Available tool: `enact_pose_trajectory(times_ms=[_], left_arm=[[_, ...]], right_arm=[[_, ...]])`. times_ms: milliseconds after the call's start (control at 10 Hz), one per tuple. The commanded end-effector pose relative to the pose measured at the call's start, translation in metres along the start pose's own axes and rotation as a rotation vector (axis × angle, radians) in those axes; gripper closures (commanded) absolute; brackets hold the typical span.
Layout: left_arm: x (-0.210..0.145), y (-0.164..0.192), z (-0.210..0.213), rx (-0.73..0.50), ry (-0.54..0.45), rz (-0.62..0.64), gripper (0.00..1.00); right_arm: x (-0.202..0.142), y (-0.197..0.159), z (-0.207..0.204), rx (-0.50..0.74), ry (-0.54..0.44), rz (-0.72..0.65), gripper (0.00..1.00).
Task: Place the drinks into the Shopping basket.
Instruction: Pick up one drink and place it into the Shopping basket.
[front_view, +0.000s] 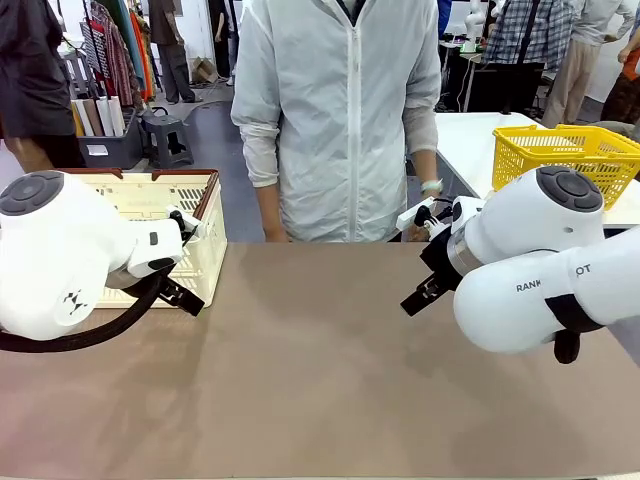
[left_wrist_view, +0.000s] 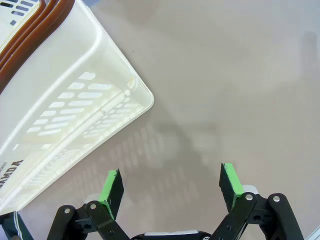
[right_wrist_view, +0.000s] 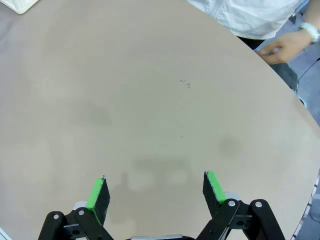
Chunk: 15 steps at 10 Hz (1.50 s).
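Plainly, the Shopping basket (front_view: 210, 250) sat on the brown table (front_view: 320, 390), toward its far edge on the robot's left. It was cream-white and slotted with a dark brown rim, and part of its side print showed in the left wrist view. The left gripper (left_wrist_view: 171, 174) hung just beside the basket's near corner, over bare tabletop. Its jaws were spread wide, the green pads (left_wrist_view: 111, 186) were well apart, and nothing was between them. The left arm's white body stood in front of the basket and hid much of its near wall.

The right gripper (right_wrist_view: 156, 179) was well apart from the basket, on the far side of the table from it. It was likewise wide open and empty above plain tabletop. Beyond the basket and to its right, a person (front_view: 340, 120) in a pale zipped jacket stood at the table's far edge, one hand (right_wrist_view: 282, 47) near that edge. Much farther right of the basket, a bright yellow mesh basket (front_view: 570, 155) rested on a separate white table.
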<state>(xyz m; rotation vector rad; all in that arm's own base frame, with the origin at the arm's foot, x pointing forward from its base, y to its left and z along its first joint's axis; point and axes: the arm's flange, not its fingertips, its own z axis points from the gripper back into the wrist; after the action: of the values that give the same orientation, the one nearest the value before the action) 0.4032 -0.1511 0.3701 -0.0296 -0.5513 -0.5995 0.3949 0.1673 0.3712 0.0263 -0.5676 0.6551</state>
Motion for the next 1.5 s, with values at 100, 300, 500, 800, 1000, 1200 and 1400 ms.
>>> enact_pose_trajectory(times_ms=[100,300,500,800,1000,1200,1400], left_arm=[[0.000,0.000,0.000,0.000,0.000,0.000,0.00],[0.000,0.000,0.000,0.000,0.000,0.000,0.00],[-0.022,-0.016,0.039,-0.350,0.203,-0.143,0.00],[-0.031,-0.012,0.131,-0.662,0.224,0.006,0.00],[-0.051,0.045,0.209,-0.846,0.046,0.076,0.00],[-0.090,0.124,0.256,-0.887,-0.066,0.181,0.00],[-0.153,0.200,0.273,-0.918,-0.217,0.396,0.00]], right_arm=[[0.000,0.000,0.000,0.000,0.000,0.000,0.00],[0.000,0.000,0.000,0.000,0.000,0.000,0.00],[-0.022,0.007,0.018,0.151,0.141,-0.039,0.00],[-0.035,-0.013,0.104,0.476,0.154,-0.406,0.00],[-0.063,-0.060,0.181,0.787,0.058,-0.466,0.00],[-0.110,-0.124,0.232,0.939,-0.094,-0.592,0.00],[-0.167,-0.188,0.243,1.020,-0.236,-0.749,0.00]])
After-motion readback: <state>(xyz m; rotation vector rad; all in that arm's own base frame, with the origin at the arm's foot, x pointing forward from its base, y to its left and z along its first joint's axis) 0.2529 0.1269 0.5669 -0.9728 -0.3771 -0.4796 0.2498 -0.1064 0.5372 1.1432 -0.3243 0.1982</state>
